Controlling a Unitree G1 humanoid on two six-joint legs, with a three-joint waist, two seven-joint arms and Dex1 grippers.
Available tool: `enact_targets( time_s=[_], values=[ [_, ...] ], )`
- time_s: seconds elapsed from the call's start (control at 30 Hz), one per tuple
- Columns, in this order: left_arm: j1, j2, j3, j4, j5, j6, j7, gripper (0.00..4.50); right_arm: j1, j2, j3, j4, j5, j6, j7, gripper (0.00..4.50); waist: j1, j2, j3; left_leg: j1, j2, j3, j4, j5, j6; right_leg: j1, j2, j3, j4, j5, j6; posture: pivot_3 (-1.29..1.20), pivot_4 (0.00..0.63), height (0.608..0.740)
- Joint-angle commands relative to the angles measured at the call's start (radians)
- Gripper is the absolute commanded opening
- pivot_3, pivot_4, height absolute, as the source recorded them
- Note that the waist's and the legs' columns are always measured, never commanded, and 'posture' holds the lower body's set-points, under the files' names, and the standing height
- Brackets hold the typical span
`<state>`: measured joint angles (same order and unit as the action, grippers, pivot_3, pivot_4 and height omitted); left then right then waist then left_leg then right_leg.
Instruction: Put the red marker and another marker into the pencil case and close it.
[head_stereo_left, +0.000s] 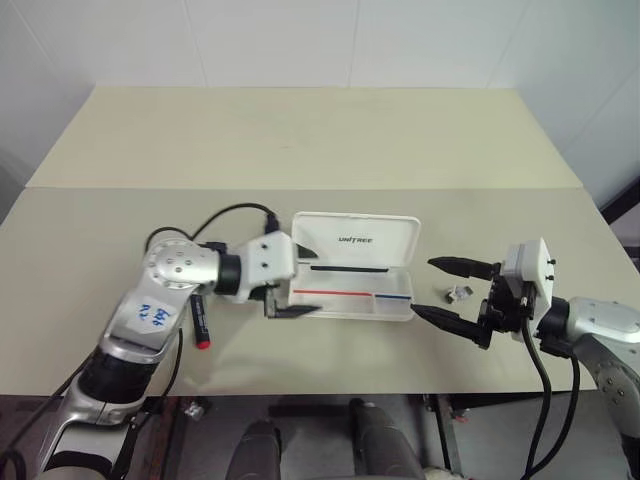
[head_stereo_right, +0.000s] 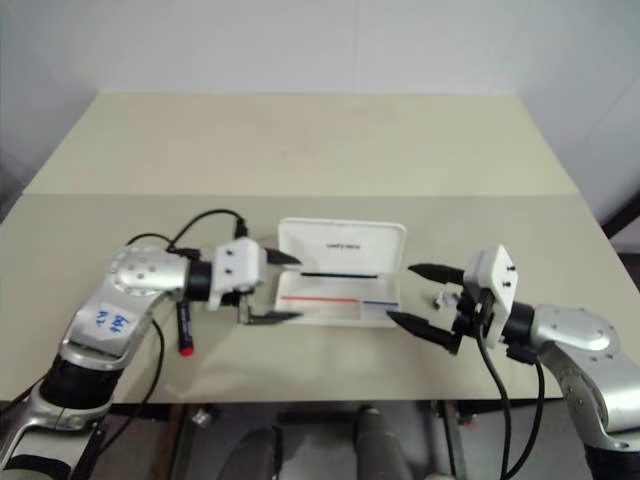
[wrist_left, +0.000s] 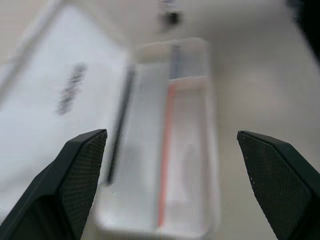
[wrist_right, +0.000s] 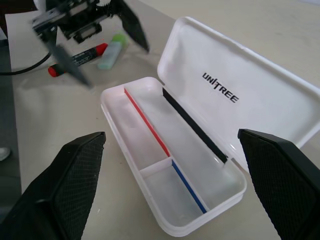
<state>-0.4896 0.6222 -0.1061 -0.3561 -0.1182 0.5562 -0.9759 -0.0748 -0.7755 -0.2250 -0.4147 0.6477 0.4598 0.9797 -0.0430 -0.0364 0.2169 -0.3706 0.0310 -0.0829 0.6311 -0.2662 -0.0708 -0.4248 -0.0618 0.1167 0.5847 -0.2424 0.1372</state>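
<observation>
Pencil case (head_stereo_left: 350, 285): laid open on the counter (head_stereo_left: 300, 150), lid raised at the far side, tray seen empty, with a red and a blue stripe inside.
Red marker (head_stereo_left: 201, 325): lying on the counter left of the case, under the left arm, red cap toward the near edge.
Another marker (wrist_right: 111, 52): the green highlighter, seen just beside the red marker.
Left hand (head_stereo_left: 292, 282): fingers spread wide, nothing held, at the case's left end.
Right hand (head_stereo_left: 450, 293): fingers spread wide, nothing held, right of the case.
Small object (head_stereo_left: 459, 293): on the counter between the right fingers; its kind cannot be told.

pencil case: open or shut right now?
Open. The pencil case has its lid tipped back, baring an empty tray with red and blue stripes.
</observation>
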Motion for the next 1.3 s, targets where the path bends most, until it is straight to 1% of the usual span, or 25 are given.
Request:
enact_targets(
  time_s=[0.03,0.13,0.23,0.43,0.53,0.6,0.7,0.83,0.93,1.0,1.2,1.3],
  values=[
    [0.031,-0.01,0.115,-0.089,-0.023,0.138,0.133,4.48,-0.042,-0.014,0.016,0.026,0.002,-0.011,0.037,4.5,-0.006,0.0,0.0,0.0,0.0,0.0,0.0,0.0,0.0,0.0,0.0,0.0,0.0,0.0,0.0,0.0,0.15,0.74],
    [0.061,-0.042,0.204,-0.152,-0.03,0.264,0.249,4.48,-0.075,-0.018,0.035,0.063,-0.008,-0.015,0.064,4.5,-0.01,0.0,0.0,0.0,0.0,0.0,0.0,0.0,0.0,0.0,0.0,0.0,0.0,0.0,0.0,0.0,0.15,0.74],
    [0.13,-0.056,0.28,-0.232,-0.016,0.399,0.349,4.48,-0.107,-0.017,0.056,0.096,-0.016,-0.018,0.094,4.5,-0.015,0.0,0.0,0.0,0.0,0.0,0.0,0.0,0.0,0.0,0.0,0.0,0.0,0.0,0.001,0.0,0.15,0.74],
    [0.173,-0.083,0.357,-0.371,0.016,0.682,0.527,4.48,-0.143,-0.012,0.079,0.141,-0.031,-0.023,0.138,4.5,-0.015,-0.001,0.001,0.0,0.0,0.0,0.001,0.0,0.0,0.0,0.0,0.0,0.001,0.0,0.001,0.0,0.15,0.74],
    [0.189,-0.12,0.4,-0.391,0.098,0.799,0.672,4.48,-0.159,-0.014,0.089,0.164,-0.031,-0.022,0.161,4.5,-0.015,-0.001,0.001,0.0,0.0,0.0,0.001,0.0,0.0,0.0,0.0,0.0,0.0,0.0,0.001,0.0,0.15,0.74],
    [0.205,-0.115,0.407,-0.423,0.108,0.891,0.703,4.48,-0.168,-0.014,0.09,0.18,-0.03,-0.025,0.177,4.5,-0.015,-0.002,0.001,0.0,0.0,0.0,0.001,0.0,0.0,0.0,0.0,0.0,0.0,0.001,0.001,0.0,0.15,0.74],
    [0.222,-0.116,0.412,-0.491,0.089,1.032,0.707,4.48,-0.175,-0.01,0.081,0.205,-0.02,-0.034,0.207,4.5,-0.018,-0.002,0.001,0.0,0.0,0.0,0.001,0.0,-0.001,0.0,0.0,0.0,0.0,0.0,0.001,0.0,0.15,0.74],
    [0.328,-0.095,0.437,-0.529,0.068,1.058,0.702,4.48,-0.183,0.007,0.065,0.243,0.009,-0.051,0.248,4.5,-0.02,-0.002,0.001,0.001,0.0,0.0,0.0,-0.001,-0.001,0.0,0.0,0.0,0.0,0.0,0.0,0.0,0.15,0.74],
    [0.37,-0.064,0.442,-0.528,0.057,1.058,0.706,4.48,-0.189,0.007,0.074,0.273,0.0,-0.087,0.295,4.5,-0.02,-0.003,0.001,0.001,0.0,0.0,0.0,-0.001,-0.001,0.0,0.0,0.0,0.0,0.0,0.0,0.0,0.15,0.74],
    [0.396,-0.043,0.447,-0.535,0.032,1.058,0.695,4.48,-0.201,0.013,0.078,0.29,-0.005,-0.097,0.3,4.5,-0.019,-0.003,0.001,0.001,0.0,0.0,0.002,-0.001,-0.001,0.0,0.0,0.0,0.0,0.0,0.0,0.0,0.15,0.74],
    [0.43,-0.004,0.433,-0.528,-0.025,1.058,0.707,4.48,-0.211,0.025,0.091,0.302,-0.021,-0.108,0.294,4.5,-0.021,-0.004,0.001,0.0,0.0,0.0,0.003,-0.001,-0.003,0.001,0.0,0.0,-0.002,0.001,-0.001,0.0,0.15,0.74],
    [0.434,0.0,0.435,-0.519,-0.052,1.058,0.718,4.48,-0.208,0.029,0.086,0.293,-0.024,-0.103,0.284,4.5,-0.021,-0.003,0.001,0.0,0.0,0.0,0.002,-0.002,-0.003,0.001,0.0,0.0,-0.002,0.001,-0.001,0.0,0.15,0.74]
  ],
)
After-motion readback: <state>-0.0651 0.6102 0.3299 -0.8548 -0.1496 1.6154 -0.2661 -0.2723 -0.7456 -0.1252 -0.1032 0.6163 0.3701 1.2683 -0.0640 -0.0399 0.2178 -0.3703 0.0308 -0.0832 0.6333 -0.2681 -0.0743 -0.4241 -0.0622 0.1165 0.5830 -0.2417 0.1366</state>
